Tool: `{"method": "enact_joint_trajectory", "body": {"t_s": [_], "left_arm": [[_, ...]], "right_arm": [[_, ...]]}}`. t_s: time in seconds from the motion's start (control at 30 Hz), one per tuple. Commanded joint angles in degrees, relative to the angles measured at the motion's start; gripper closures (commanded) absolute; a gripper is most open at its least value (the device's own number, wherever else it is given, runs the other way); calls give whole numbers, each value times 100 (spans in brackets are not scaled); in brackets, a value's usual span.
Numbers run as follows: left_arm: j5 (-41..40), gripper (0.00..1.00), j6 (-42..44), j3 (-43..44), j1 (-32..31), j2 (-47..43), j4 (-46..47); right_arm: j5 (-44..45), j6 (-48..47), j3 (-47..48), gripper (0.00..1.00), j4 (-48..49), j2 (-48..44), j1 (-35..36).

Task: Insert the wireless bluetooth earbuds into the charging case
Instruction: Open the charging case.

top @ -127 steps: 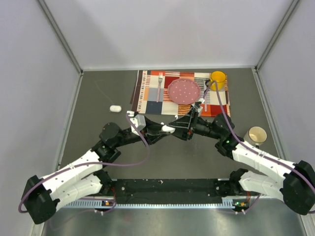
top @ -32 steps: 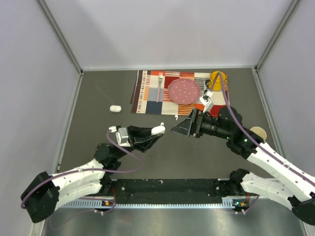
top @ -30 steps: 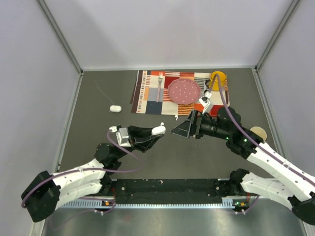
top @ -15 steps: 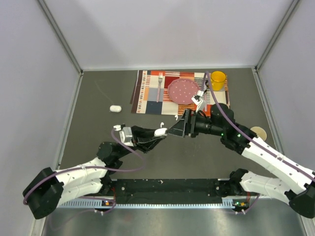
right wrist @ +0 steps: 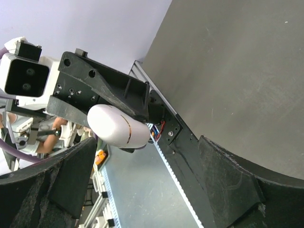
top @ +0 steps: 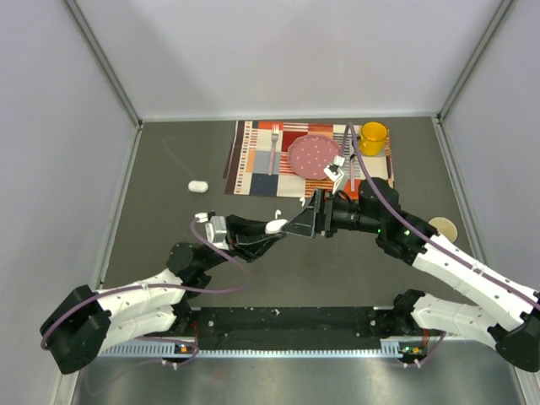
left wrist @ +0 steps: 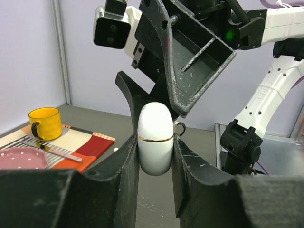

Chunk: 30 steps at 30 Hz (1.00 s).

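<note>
The left gripper [top: 265,231] is clamping the white case [left wrist: 155,137] by its sides and holding it up off the table [top: 160,228], lid shut, with the thin gold seam showing all the way round. The right gripper [top: 302,224] is hovering just in front of it with its jaws spread wide and nothing between them.

To my eye this is the lid-opening step: the right gripper needs to catch the top half above the seam and hinge it back while the left keeps its squeeze below it (a smooth, rounded shell, so it may slip).

The earbuds [top: 301,202] are lying loose on the table near the placemat [top: 253,160], apart from both grippers; a second speck nearer the left gripper may be another. None is in the case yet.

Further back, a plate [top: 315,155], fork [top: 273,148] and yellow mug [top: 373,137] are sitting on the placemat, and a second case [top: 197,186] is lying off to the left. Nothing is blocking the way.
</note>
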Motion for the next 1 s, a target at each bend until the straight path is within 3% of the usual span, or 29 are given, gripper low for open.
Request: {"method": "enact_joint_trajectory", "body": {"t_s": [0.0, 0.4, 0.73, 0.97], "left_arm": [[-59, 100, -85, 203, -6, -21, 433], [371, 100, -129, 423, -6, -3, 241], [987, 100, -155, 502, -6, 23, 108], [1303, 100, -173, 502, -6, 6, -77]], "right_arm": [[-148, -210, 12, 13, 121, -125, 91], [423, -298, -32, 13, -107, -116, 100], [678, 9, -208, 13, 411, -196, 100], [327, 281, -357, 12, 1298, -134, 109]]}}
